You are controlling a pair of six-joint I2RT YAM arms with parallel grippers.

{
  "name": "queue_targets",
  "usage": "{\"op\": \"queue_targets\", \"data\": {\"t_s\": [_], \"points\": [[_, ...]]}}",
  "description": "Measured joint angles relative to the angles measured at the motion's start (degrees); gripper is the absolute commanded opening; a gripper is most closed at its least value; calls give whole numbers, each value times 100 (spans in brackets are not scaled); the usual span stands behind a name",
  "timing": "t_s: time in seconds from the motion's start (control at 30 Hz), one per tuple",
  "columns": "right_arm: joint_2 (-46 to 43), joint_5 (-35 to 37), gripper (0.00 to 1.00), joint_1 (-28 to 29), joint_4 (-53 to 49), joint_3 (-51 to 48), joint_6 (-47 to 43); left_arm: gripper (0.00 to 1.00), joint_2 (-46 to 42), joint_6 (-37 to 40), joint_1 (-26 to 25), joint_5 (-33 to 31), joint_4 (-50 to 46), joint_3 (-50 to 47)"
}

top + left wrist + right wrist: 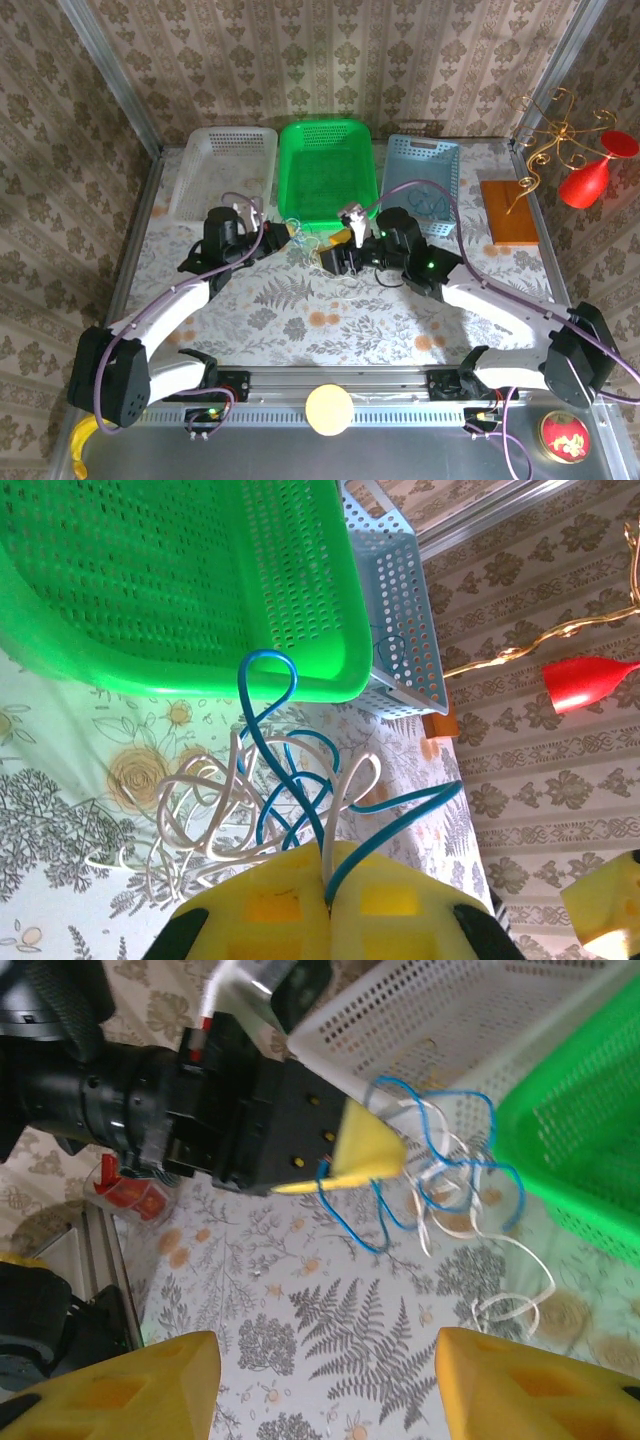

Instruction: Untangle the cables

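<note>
Left gripper point(330, 905): yellow fingers pinched on thin blue and cream cords point(285, 780) | right gripper point(325, 1370): jaws apart, empty | cords: likely light, limp, springy; grasp a free outer loop

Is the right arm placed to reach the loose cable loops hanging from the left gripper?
Probably yes: the right gripper stands open, facing the cables, with nothing between them. The left gripper pinches them; the green basket sits close beside.
</note>
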Motion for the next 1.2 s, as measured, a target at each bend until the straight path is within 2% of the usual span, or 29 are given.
{"op": "queue_targets", "data": {"t_s": [0.2,0.57,0.87,0.93,1.0,1.2], "points": [[474,2,61,221,0,289,-319,0,92,-262,-129,-39,-232,96],[1025,50,60,260,109,442,-503,0,98,-439,-164,-55,-304,127],[1416,214,55,260,227,632,-531,0,98,-522,-164,-35,-306,162],[1460,243,51,260,240,669,-538,0,98,-522,-164,-28,-306,192],[1495,264,43,260,256,702,-564,0,98,-522,-164,-9,-302,212],[1585,328,8,251,302,782,-625,0,98,-522,-164,15,-304,214]]}}
